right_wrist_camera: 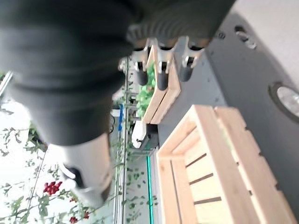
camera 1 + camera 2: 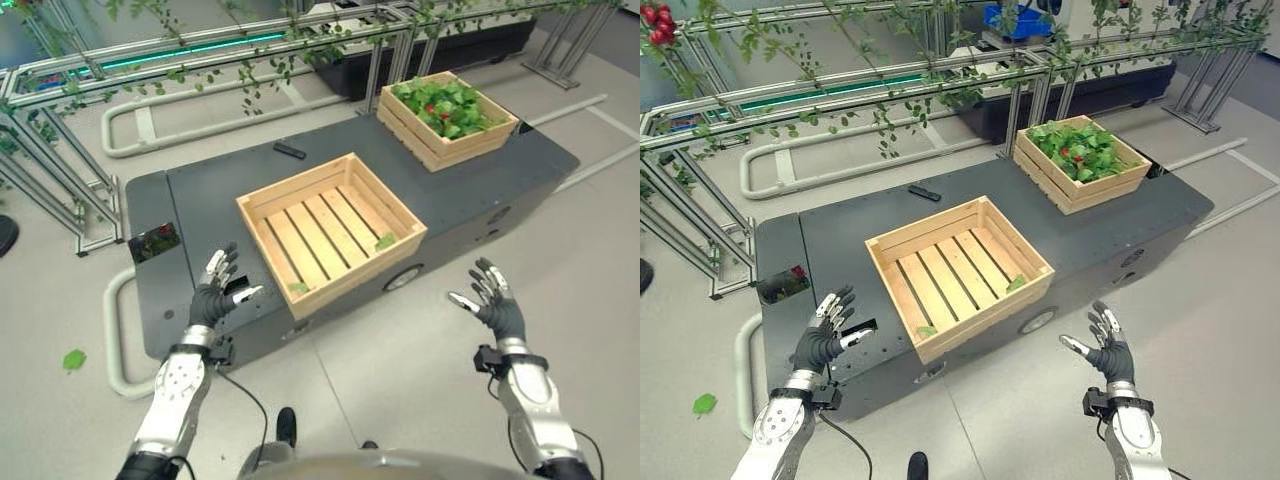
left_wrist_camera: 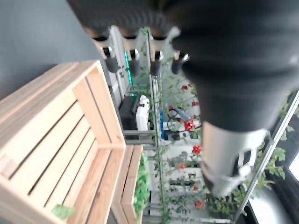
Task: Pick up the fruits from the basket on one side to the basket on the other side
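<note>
The left robot hand (image 2: pixel 214 292) hovers with its silver, dark-tipped fingers spread and relaxed, holding nothing, over the near left edge of the dark grey, matt tabletop (image 2: pixel 200 205). The right robot hand (image 2: pixel 493 303) is likewise open and empty, raised off the near right side of the tabletop, above the pale floor.

Between the two hands and just beyond them sits the nearer pale wooden slatted crate (image 2: pixel 330 229), square, with rough plank walls and gaps between the floor slats; it holds only a couple of loose green leaves (image 2: pixel 385 241). Farther off, ahead of the right robot hand and well apart from both, stands the second pale wooden crate (image 2: pixel 446 120), heaped with crinkled green foliage. The small red round fruits (image 2: pixel 443 111) lie among those leaves, partly buried.

Judged from their look, the fruits are light, smooth-skinned and soft enough to bruise, so a gentle pinch around the widest part should suit, with the leaves nudged aside first; the skin may be slippery. The crates look stiff and unlikely to shift.

A small black oblong object (image 2: pixel 289 150) lies on the tabletop beyond the nearer crate. Behind stand silver metal frames (image 2: pixel 60 170) threaded with thin leafy vines.
</note>
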You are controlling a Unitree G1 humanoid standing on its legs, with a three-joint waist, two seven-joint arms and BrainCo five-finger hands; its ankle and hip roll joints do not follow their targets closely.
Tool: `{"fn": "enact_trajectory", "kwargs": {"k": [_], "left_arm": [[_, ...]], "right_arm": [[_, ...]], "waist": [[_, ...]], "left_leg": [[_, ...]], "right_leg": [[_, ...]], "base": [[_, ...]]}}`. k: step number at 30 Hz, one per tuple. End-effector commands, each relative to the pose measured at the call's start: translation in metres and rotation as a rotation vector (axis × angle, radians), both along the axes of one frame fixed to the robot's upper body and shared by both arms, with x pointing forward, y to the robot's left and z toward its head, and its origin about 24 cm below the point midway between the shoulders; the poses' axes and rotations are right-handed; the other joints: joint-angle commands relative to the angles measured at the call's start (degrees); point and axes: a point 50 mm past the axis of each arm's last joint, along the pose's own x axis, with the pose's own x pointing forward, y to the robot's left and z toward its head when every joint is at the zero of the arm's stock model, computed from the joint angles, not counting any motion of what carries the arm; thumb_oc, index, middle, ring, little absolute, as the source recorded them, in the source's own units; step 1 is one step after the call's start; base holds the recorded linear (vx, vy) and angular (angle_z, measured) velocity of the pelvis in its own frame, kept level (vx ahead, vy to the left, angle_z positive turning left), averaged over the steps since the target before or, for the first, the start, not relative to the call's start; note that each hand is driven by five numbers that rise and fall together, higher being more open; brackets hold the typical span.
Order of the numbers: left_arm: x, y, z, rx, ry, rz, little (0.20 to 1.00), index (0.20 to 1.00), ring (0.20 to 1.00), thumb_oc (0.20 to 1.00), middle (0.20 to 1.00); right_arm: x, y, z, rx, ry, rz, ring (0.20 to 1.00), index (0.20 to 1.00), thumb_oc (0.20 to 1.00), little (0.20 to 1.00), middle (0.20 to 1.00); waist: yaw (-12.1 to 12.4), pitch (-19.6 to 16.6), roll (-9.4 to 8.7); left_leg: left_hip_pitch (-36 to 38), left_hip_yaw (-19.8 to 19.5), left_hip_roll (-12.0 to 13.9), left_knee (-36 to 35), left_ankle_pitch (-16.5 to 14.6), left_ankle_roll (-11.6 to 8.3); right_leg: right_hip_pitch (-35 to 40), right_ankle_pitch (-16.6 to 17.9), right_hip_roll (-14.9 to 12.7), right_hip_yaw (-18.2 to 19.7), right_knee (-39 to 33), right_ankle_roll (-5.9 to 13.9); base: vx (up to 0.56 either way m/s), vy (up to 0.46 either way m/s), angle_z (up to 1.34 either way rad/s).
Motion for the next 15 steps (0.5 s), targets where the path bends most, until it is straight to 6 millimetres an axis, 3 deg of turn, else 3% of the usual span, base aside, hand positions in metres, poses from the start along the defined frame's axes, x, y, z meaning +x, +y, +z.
{"fn": "enact_trajectory", "kwargs": {"k": [1,8,15], "left_arm": [[0.006,0.0,0.017,0.057,-0.093,-0.042,1.0,1.0,1.0,1.0,1.0],[0.009,-0.003,0.021,0.071,-0.107,-0.055,1.0,1.0,1.0,1.0,1.0],[0.008,0.002,0.026,0.071,-0.133,-0.03,1.0,1.0,1.0,1.0,1.0]], "right_arm": [[0.01,-0.003,0.015,-0.032,-0.08,0.005,1.0,1.0,1.0,1.0,1.0],[0.013,0.002,0.016,-0.027,-0.087,0.024,1.0,1.0,1.0,1.0,1.0],[0.023,0.011,0.02,-0.028,-0.105,0.061,1.0,1.0,1.0,1.0,1.0]], "waist": [[-0.2,-2.7,-1.34],[-0.2,-3.2,-1.64],[1.9,-2.5,-2.28]], "left_leg": [[1.0,0.8,3.7,7.4,-8.2,-2.59],[2.2,0.7,3.8,6.5,-8.3,-2.4],[1.7,1.9,2.8,7.3,-9.6,-1.23]], "right_leg": [[-2.5,0.5,-3.4,1.7,3.0,5.69],[-1.9,0.4,-3.3,1.3,2.9,5.75],[-3.6,2.5,-4.8,1.9,2.9,7.37]], "base": [[0.04,0.036,-0.01],[0.01,0.009,0.0],[-0.01,0.062,-0.07]]}}
